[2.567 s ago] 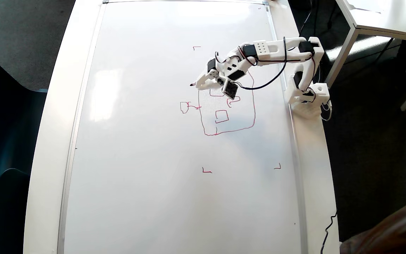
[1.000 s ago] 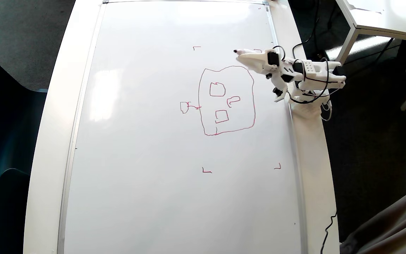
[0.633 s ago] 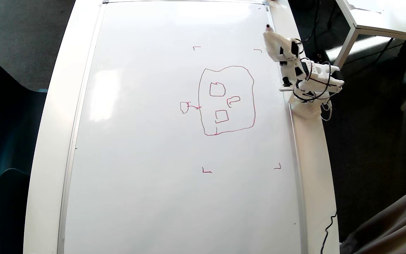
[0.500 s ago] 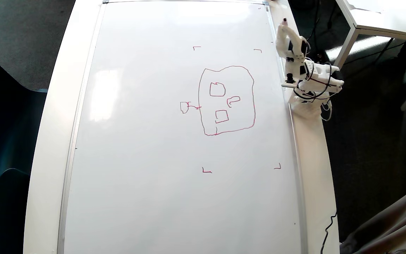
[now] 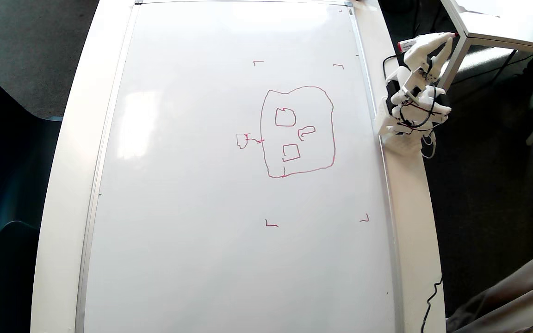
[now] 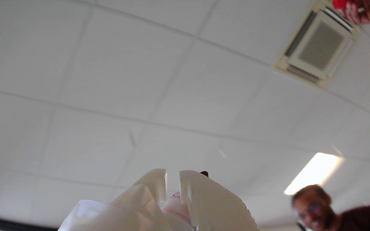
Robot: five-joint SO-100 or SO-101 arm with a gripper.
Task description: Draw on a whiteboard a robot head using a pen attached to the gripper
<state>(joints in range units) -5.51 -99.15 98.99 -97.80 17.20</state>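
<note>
The white 3D-printed claw gripper [image 5: 434, 39], jaws nearly together round the slim red-tipped marker pen [image 6: 204, 173], sits folded beside the glossy white whiteboard [image 5: 192, 185], probably because the thin red robot head drawing [image 5: 297, 132] looks done.

White 3D-printed arm [image 5: 410, 106] with black servos, black and red wires.

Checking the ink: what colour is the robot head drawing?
Red lines, clearest in the overhead view.

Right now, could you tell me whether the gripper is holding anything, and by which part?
Yes: the gripper holds the pen, its jaws nearly closed around the barrel just behind the dark tip that peeks out above them.
</note>
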